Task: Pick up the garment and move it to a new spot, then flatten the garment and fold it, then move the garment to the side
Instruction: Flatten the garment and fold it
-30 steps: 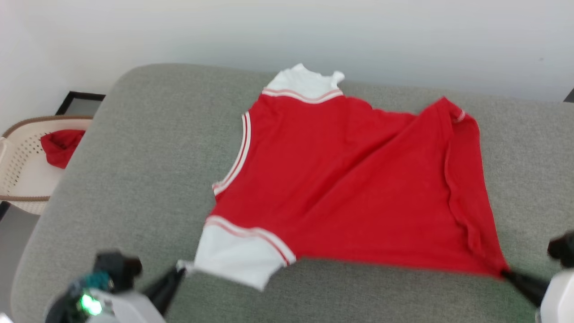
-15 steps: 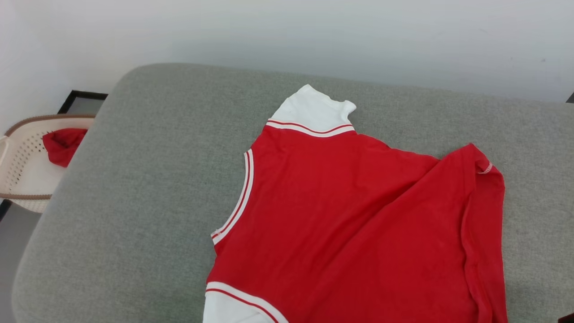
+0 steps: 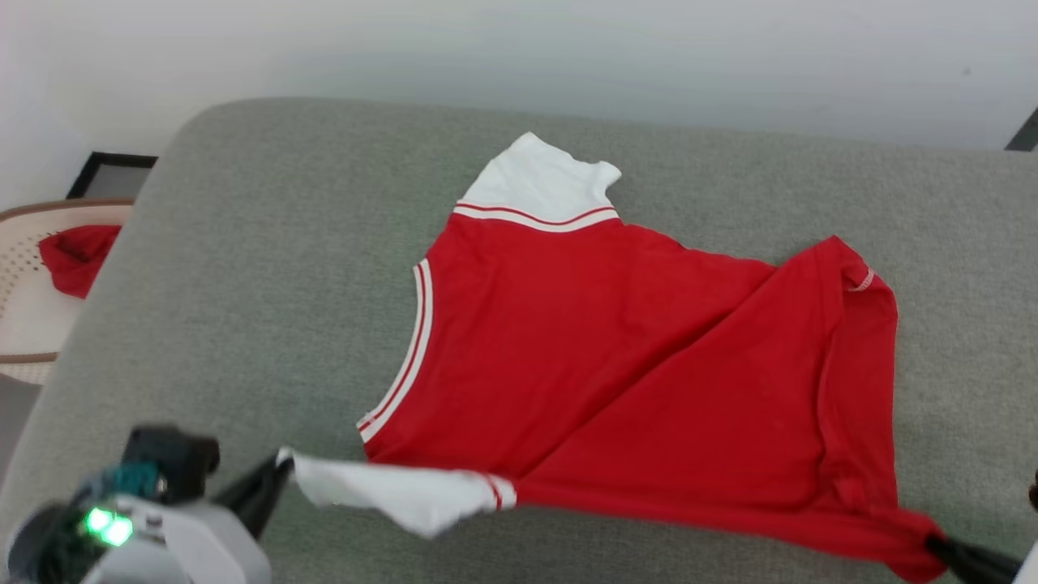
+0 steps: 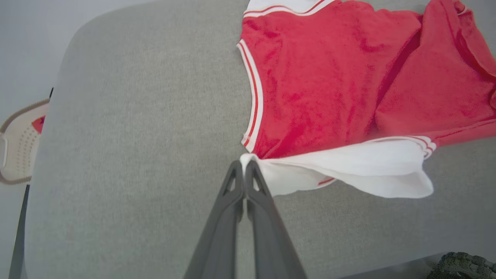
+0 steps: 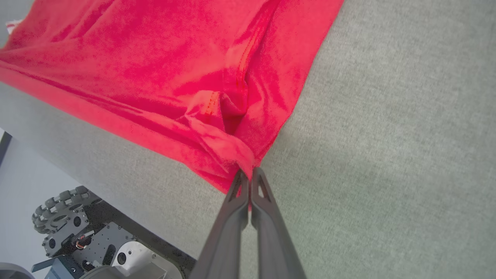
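1. Left jaws: two long dark fingers at the near left corner of the cushion (image 3: pixel 268 284). They are clenched on the tip of the garment's near sleeve (image 4: pixel 348 166).
2. Right jaws: the same make, at the near right corner, clenched on a bunched corner of the hem (image 5: pixel 228 151).
3. Garment (image 3: pixel 616 357): a red jersey shirt lying right of centre on the cushion.
   - Its near edge is lifted and drawn taut between the two grips.
   - The rest slopes down and away from both jaws toward the far edge.
   - The collar-to-hem axis runs left to right, along the cushion's near edge, with the neck opening to the left and the hem to the right.
   - Each arm is nearest to its own held corner, so any pull, as I judge it, acts along that near edge.
4. Material: soft, limp knit.
   - The upper face is plain red.
   - A diagonal crease crosses the body, and a folded-over band lies along the hem side.
   - The neck trim (image 3: pixel 401 369) is a striped red and white rib.
5. Sleeves: white with a striped cuff line. The near one is drawn out toward the left jaws. The far sleeve (image 3: pixel 539 182) lies flat toward the far edge.
6. Cushion: grey woven upholstery, padded, with rounded corners.
7. Basket (image 3: pixel 24 324): cream and perforated, beyond the cushion's left edge. It holds a small red cloth (image 3: pixel 73 255).
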{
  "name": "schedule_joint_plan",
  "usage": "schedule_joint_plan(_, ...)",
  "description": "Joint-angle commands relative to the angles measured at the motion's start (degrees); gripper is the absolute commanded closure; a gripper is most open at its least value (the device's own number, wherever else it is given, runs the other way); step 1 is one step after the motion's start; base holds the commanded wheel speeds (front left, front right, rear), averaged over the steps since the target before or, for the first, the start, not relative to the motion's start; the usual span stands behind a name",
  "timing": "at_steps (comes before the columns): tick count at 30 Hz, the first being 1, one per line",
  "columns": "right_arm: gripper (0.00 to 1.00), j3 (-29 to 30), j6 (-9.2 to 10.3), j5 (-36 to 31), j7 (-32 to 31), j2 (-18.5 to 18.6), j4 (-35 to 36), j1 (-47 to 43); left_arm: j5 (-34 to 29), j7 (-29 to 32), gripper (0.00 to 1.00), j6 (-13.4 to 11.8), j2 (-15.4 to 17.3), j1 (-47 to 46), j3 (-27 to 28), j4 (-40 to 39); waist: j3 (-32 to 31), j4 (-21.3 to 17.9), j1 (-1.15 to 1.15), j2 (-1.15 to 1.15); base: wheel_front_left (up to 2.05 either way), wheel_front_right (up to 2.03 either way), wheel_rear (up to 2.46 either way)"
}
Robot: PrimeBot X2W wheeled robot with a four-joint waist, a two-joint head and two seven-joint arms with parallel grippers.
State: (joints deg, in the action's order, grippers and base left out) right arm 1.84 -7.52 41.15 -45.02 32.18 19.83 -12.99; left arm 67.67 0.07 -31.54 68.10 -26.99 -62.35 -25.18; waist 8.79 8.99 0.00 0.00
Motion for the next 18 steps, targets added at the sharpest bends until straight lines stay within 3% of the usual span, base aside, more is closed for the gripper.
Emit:
schedule_joint_plan(1, 1.00, 0.3, 0.06, -0.6, -0.5, -0.3, -0.5, 1.7, -1.1, 0.8, 1.00, 0.8, -0.2, -1.9, 0.4, 0.7, 1.0, -0.9, 0.00, 0.00, 0.00, 0.00, 0.00)
schedule_joint_plan(6, 1.00, -0.7, 0.06, -2.4, -1.8, -0.8, -3.4, 9.1, -4.1, 5.4, 1.00, 5.4, -2.4, -9.3, 1.3, 5.9, 2.9, -2.1, 0.00, 0.00, 0.00, 0.00, 0.00)
schedule_joint_plan(18, 1.00, -7.5, 0.06, -4.6, -1.5, -0.6, -13.0, 23.5, -4.9, 11.9, 1.00, 18.4, -14.1, -20.0, -0.3, 25.4, 7.4, -3.6, 0.00, 0.00, 0.00, 0.00, 0.00)
